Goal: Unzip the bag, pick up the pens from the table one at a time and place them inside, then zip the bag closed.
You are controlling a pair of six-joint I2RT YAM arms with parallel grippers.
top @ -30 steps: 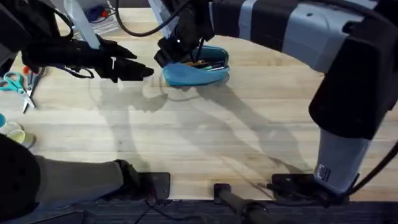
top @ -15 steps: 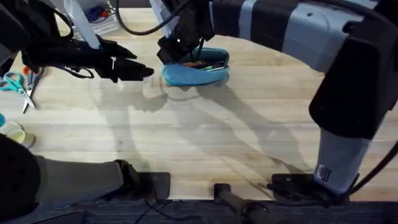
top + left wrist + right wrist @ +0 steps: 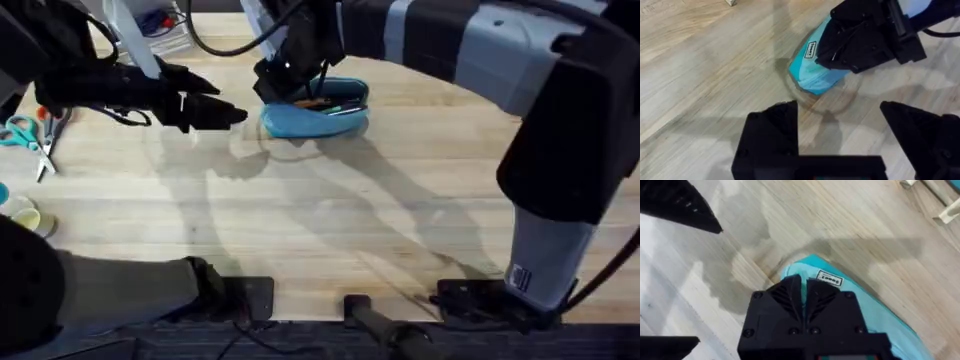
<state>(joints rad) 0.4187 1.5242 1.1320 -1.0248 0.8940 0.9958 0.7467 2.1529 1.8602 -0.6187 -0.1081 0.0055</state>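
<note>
Two arms work over the table [image 3: 330, 230], and we log them from the near edge outward. Nearest us in the overhead view the pale planks lie bare under the arms' shadows. Farther out on the left, the left gripper [image 3: 232, 115] hangs above the wood with its black fingers spread wide; from its own wrist camera we see the left gripper [image 3: 840, 130] with bare tabletop between its fingers [image 3: 772, 132], holding nothing. Off at the left edge we note scissors [image 3: 30, 140] with teal handles lying flat.

Just beyond the left gripper's tips, toward the far middle of the table, sits the bag [image 3: 315, 110], a turquoise pouch resting on the wood. Its top gapes open along the zipper, and we make out slim dark pens [image 3: 325, 100] lying inside. The right gripper [image 3: 268, 85] is down at the bag's left end. From the right wrist we see its two fingers [image 3: 790, 295] pressed together, only a thin slit between them, right over the bag's end beside a small white label [image 3: 829, 279]; what they pinch there we cannot tell.
</note>
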